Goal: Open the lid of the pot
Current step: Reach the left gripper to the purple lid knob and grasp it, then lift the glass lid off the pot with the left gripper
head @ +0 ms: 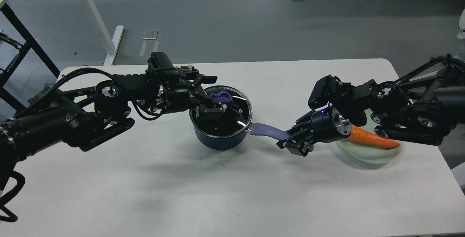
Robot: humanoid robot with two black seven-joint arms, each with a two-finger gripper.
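Black left arm's jaws [212, 103] open at lid [221, 111] knob, right arm's jaws [295, 143] gripping pot handle [269, 131].

we find no text, label, brand, number or sign that can be read anywhere in the frame.
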